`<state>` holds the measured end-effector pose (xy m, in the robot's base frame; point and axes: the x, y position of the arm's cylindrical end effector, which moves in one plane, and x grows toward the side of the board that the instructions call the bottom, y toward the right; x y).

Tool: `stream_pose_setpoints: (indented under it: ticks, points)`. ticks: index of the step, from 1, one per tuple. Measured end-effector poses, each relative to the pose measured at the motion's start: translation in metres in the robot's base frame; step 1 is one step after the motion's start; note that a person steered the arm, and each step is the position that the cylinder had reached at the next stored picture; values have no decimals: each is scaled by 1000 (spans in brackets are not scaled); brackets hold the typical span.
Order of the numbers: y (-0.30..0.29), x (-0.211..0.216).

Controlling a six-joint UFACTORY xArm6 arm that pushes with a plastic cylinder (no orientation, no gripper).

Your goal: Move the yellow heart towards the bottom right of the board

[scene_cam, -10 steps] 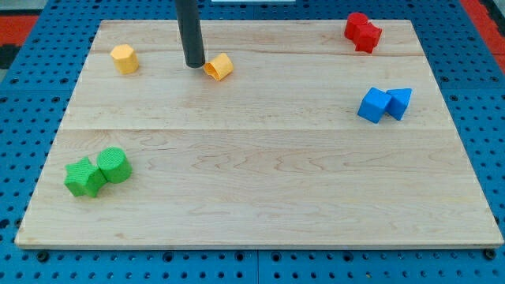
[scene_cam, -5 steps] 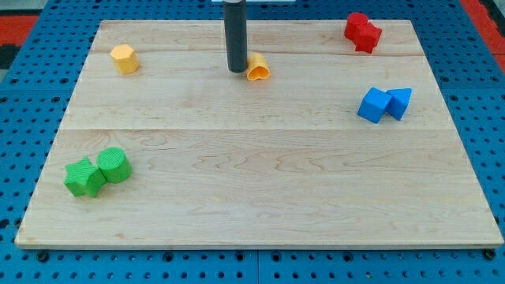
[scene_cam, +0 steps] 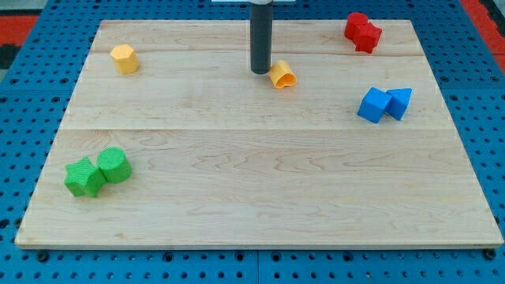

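Observation:
The yellow heart (scene_cam: pixel 282 74) lies on the wooden board (scene_cam: pixel 260 181) near the view's top, a little right of centre. My tip (scene_cam: pixel 260 72) stands right beside it on its left, touching or almost touching its left edge. The dark rod rises straight up from there to the view's top.
A yellow hexagon-like block (scene_cam: pixel 124 58) sits at the top left. Two red blocks (scene_cam: pixel 362 31) sit at the top right. A blue cube (scene_cam: pixel 374 105) and a blue triangle (scene_cam: pixel 399 102) sit together at the right. A green star (scene_cam: pixel 84 177) and a green cylinder (scene_cam: pixel 114 164) sit at the bottom left.
My tip has slid to the view's right along the top of the board, and the yellow heart has been pushed right and slightly down ahead of it. The other blocks have not moved.

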<state>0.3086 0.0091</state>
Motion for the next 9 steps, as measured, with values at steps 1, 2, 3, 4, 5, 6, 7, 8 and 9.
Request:
stream_pose_setpoints:
  ticks: [1,2,3,4,5,6,7,8,9]
  points:
    - [23,-8]
    - [51,16]
    - [66,57]
    - [53,82]
    - [55,122]
    - [52,155]
    - [50,185]
    - [93,204]
    - [103,235]
